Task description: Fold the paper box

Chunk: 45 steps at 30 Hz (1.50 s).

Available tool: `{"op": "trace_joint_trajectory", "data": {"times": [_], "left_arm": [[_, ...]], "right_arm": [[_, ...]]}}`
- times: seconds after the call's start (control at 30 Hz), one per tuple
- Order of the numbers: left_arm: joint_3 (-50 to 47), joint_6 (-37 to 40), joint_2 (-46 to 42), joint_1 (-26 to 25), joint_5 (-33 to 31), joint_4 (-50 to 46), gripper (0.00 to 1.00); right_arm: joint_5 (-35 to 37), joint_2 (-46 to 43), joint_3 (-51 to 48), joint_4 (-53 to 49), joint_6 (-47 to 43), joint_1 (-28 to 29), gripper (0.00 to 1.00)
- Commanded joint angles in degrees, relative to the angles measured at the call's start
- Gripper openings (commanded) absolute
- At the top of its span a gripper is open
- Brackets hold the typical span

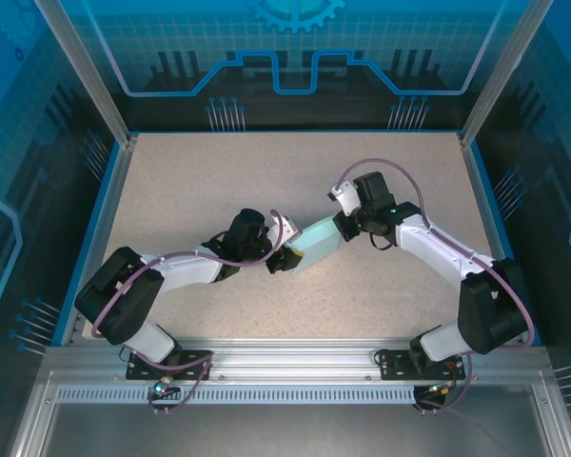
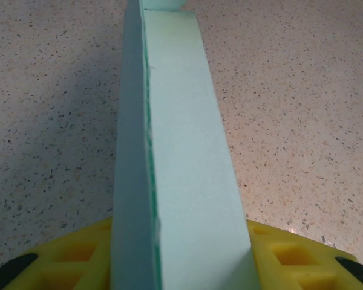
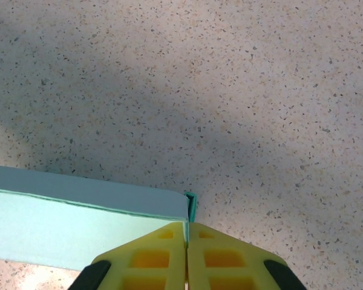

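Observation:
The paper box [image 1: 316, 242], a pale blue flat rectangular box, is held above the table's middle between both arms. My left gripper [image 1: 279, 259] clamps its near-left end. In the left wrist view the box [image 2: 181, 139] stands on edge and runs away from the camera, with a yellow finger [image 2: 293, 257] pressed against each broad face. My right gripper [image 1: 343, 225] is at the box's far-right end. In the right wrist view its jaws [image 3: 186, 232] are pressed together on a thin tab [image 3: 192, 206] at the corner of the box [image 3: 66, 226].
The speckled beige tabletop [image 1: 200, 181] lies open on all sides of the arms. Aluminium rails [image 1: 285, 357] run along the near edge, and blue walls enclose the back and the sides.

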Motion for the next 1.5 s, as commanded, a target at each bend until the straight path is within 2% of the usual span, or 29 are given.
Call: {"op": "trace_joint_trajectory", "data": {"times": [0.0,0.57,0.9,1.13,1.47], "left_arm": [[-1.12,-0.86,1.82,0.68,-4.20,1.75,0.30],[-2.02,-0.28,3.34,0.72,-5.87,3.41,0.32],[-1.67,-0.17,3.38,0.73,-6.81,2.79,0.32],[-1.65,-0.21,3.34,0.72,-6.53,2.88,0.32],[-1.64,0.09,3.49,0.66,-6.85,2.79,0.32]], "right_arm": [[-0.63,-1.91,-1.44,0.01,0.90,0.42,0.09],[0.74,-4.11,-6.83,4.63,0.87,0.31,0.09],[-0.10,-3.44,-0.74,-1.49,9.94,1.99,0.09],[1.74,-1.20,2.27,-4.60,9.73,2.71,0.09],[5.42,-0.13,-1.86,-2.43,4.16,2.44,0.09]]}}
